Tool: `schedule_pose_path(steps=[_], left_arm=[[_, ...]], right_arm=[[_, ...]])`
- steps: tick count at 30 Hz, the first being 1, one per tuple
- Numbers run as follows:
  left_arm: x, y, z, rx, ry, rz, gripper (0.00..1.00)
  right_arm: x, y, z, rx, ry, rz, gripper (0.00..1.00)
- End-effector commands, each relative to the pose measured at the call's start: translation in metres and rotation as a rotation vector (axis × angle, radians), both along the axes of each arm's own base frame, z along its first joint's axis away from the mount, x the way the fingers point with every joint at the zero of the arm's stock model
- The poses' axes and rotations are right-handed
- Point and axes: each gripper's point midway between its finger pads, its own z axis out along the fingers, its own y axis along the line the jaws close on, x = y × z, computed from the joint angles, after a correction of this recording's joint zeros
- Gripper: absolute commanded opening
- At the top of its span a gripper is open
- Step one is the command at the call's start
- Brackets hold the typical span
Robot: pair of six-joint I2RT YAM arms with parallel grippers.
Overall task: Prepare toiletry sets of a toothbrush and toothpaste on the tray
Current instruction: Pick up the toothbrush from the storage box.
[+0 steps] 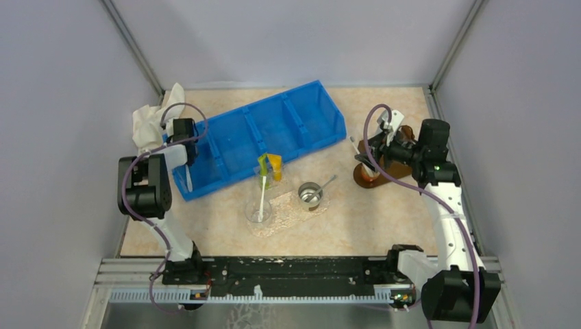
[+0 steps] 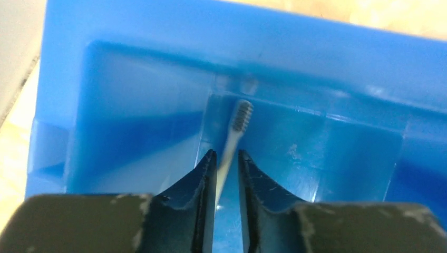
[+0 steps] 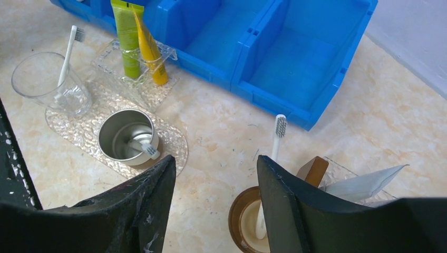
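Note:
My left gripper (image 2: 227, 153) is deep in the left end compartment of the blue bin (image 2: 132, 63). Its jaws are narrowed onto the handle of a white toothbrush (image 2: 236, 132), whose head points at the bin wall. In the top view this gripper (image 1: 186, 159) is closing around that toothbrush (image 1: 187, 177). My right gripper (image 3: 216, 161) is open and empty above a brown cup (image 3: 245, 224) holding a toothbrush (image 3: 278, 134). A white toothpaste tube (image 3: 363, 182) lies beside the cup. The clear tray (image 3: 176, 145) carries a glass cup (image 3: 31, 79) with a toothbrush (image 3: 67, 52), a metal cup (image 3: 113, 134) with another, and green and yellow toothpaste tubes (image 3: 126, 42).
The blue bin (image 1: 274, 130) lies diagonally across the middle of the table, and its other compartments look empty. Crumpled white paper (image 1: 147, 120) sits at the far left. The brown cup (image 1: 368, 177) stands at the right. Grey walls close in the table.

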Motion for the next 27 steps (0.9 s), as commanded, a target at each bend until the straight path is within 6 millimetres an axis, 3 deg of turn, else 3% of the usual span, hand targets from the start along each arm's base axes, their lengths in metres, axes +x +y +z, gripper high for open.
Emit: schedule_pose_path(steps=[1, 6, 10, 15, 20, 27], left_arm=[[-0.045, -0.025, -0.037, -0.203, 0.148, -0.034, 0.23], [-0.044, -0.048, -0.039, -0.335, 0.127, -0.078, 0.19], [-0.029, -0.065, -0.022, -0.391, 0.069, -0.189, 0.21], [-0.03, -0.049, -0.02, -0.315, 0.085, -0.148, 0.39], [-0.021, -0.043, -0.03, -0.279, 0.105, -0.16, 0.39], [-0.005, -0.055, -0.03, -0.289, 0.125, -0.312, 0.38]], right_arm=[[-0.002, 0.003, 0.025, 0.003, -0.094, 0.022, 0.58], [-0.004, 0.004, 0.029, 0.004, -0.108, 0.024, 0.59], [-0.005, 0.004, 0.029, 0.005, -0.11, 0.025, 0.59], [-0.004, 0.004, 0.029, 0.006, -0.109, 0.025, 0.59], [-0.004, 0.004, 0.028, 0.005, -0.108, 0.025, 0.59], [-0.003, 0.004, 0.027, 0.005, -0.102, 0.023, 0.59]])
